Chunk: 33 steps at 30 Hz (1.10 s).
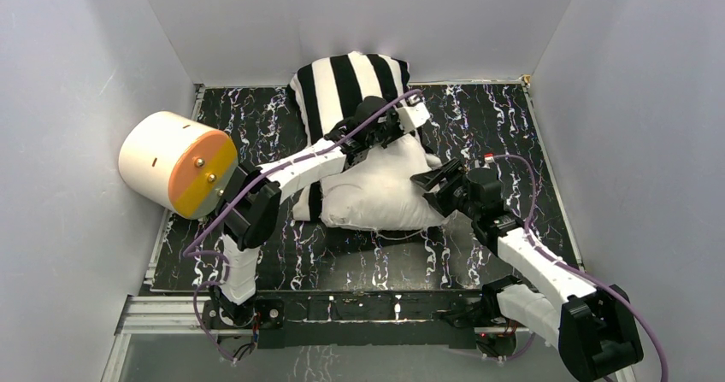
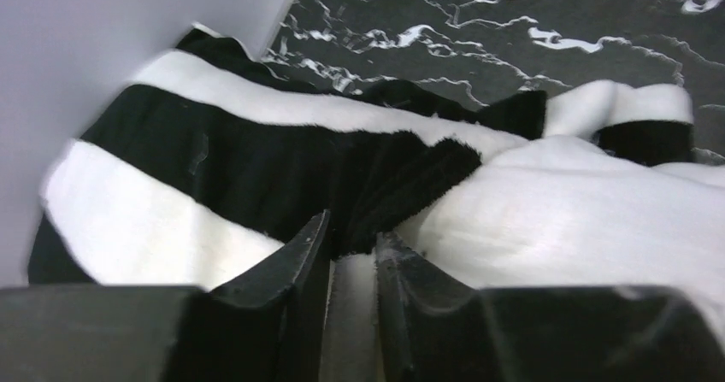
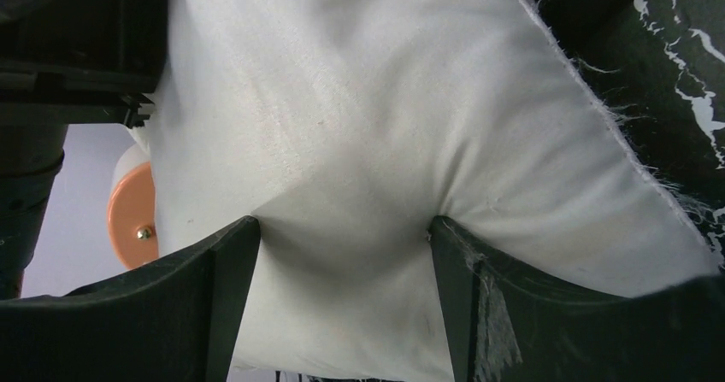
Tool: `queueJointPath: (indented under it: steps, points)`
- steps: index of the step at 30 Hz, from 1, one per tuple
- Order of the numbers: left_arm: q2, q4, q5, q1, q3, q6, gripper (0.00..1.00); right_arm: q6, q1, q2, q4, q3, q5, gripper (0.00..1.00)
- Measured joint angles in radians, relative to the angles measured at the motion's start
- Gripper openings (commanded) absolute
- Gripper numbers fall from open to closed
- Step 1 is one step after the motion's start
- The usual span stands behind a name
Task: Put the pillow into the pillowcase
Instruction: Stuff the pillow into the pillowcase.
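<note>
The black-and-white striped pillowcase (image 1: 350, 79) lies bunched at the back middle of the table. The white pillow (image 1: 380, 190) has its far end inside it, and its near half sticks out toward me. My left gripper (image 1: 395, 132) sits at the pillowcase's mouth. In the left wrist view its jaws (image 2: 353, 228) stand nearly together with a strip of the pillowcase's (image 2: 214, 168) fabric pinched between them, beside the pillow (image 2: 581, 211). My right gripper (image 1: 433, 185) is at the pillow's right side. Its wide-set jaws (image 3: 344, 224) dig into the pillow (image 3: 359, 100), which bulges between them.
A cream cylinder with an orange face (image 1: 175, 161) leans on the left wall and also shows in the right wrist view (image 3: 128, 220). The black marbled tabletop (image 1: 496, 126) is boxed in by grey walls at the left, back and right.
</note>
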Motion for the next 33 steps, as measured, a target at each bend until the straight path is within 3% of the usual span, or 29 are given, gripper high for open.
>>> queueJointPath:
  steps: [1, 2, 6, 10, 17, 24, 27, 33]
  points:
    - [0.000, 0.018, -0.015, -0.008, 0.000, 0.018, 0.01, 0.007, 0.000, 0.002, 0.023, -0.015, -0.010, 0.79]
    - [0.000, 0.031, -0.029, -0.017, 0.000, 0.035, 0.00, 0.016, 0.000, 0.006, 0.048, -0.030, -0.017, 0.79]
    - [-0.003, 0.045, -0.057, -0.062, -0.001, 0.069, 0.00, 0.044, 0.000, 0.055, 0.164, -0.067, -0.020, 0.75]
    - [-0.077, 0.041, -0.011, -0.136, -0.077, -0.028, 0.00, 0.047, 0.000, 0.192, 0.399, -0.093, 0.005, 0.68]
    - [-0.312, 0.125, 0.076, -0.150, -0.320, -0.306, 0.00, -0.014, 0.001, 0.481, 0.851, -0.029, -0.016, 0.34]
    - [-0.346, 0.154, 0.158, -0.119, -0.348, -0.478, 0.00, -0.096, 0.023, 0.661, 1.226, -0.025, -0.038, 0.29]
    - [-0.340, 0.245, 0.228, -0.078, -0.362, -0.630, 0.00, -0.154, 0.043, 0.750, 1.351, -0.012, -0.017, 0.29]
    - [-0.322, 0.340, 0.257, -0.048, -0.411, -0.811, 0.00, -0.246, 0.045, 0.885, 1.430, 0.044, 0.027, 0.29]
